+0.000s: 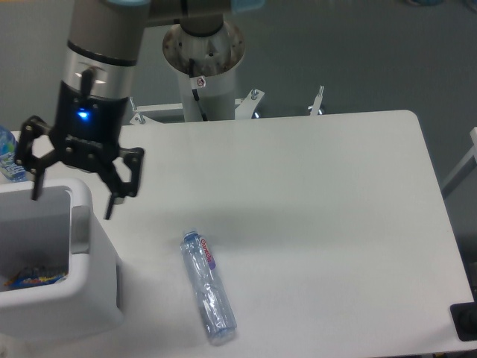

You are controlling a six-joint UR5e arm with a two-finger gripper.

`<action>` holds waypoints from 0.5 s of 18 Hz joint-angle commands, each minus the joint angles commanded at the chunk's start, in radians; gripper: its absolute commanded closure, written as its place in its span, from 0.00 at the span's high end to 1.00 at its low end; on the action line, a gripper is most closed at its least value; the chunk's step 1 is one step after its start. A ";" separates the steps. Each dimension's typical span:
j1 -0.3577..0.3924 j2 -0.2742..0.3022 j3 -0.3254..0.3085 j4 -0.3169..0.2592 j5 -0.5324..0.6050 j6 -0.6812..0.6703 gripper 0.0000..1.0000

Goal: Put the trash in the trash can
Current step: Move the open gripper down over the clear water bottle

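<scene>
Crushed clear plastic bottle [209, 287] lies flat on the white desk [320, 201], to the right of the trash can [56, 261] and apart from it; capped end points up-left toward the can, a small reddish label sits near that end, and the other end points toward the desk's near edge. Inside the trash can, low against its near wall, a crumpled blue-and-yellow wrapper [30, 277] is partly visible; the rest of the can's interior is in shadow and nothing else in it can be made out. The trash can is a large white thick-walled bin at the desk's near-left corner, cut off by the left edge of the view. Tool [73, 185] hangs above the can's far-right corner, fingers spread wide apart and gripping nothing; one finger points down over the can's far rim, the other just right of the can over bare desk. A blue light glows on the tool body above the fingers. Behind the can, at the left edge of the view, part of a bottle with a blue label [7, 153] shows. The arm's base pedestal [203, 63] stands beyond the desk's far edge, up-right of the can.
</scene>
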 joint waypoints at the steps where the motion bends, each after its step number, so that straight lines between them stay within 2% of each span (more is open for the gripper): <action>1: 0.025 -0.014 -0.002 0.002 0.000 -0.005 1.00; 9: 0.160 -0.210 0.014 0.005 0.058 -0.006 1.00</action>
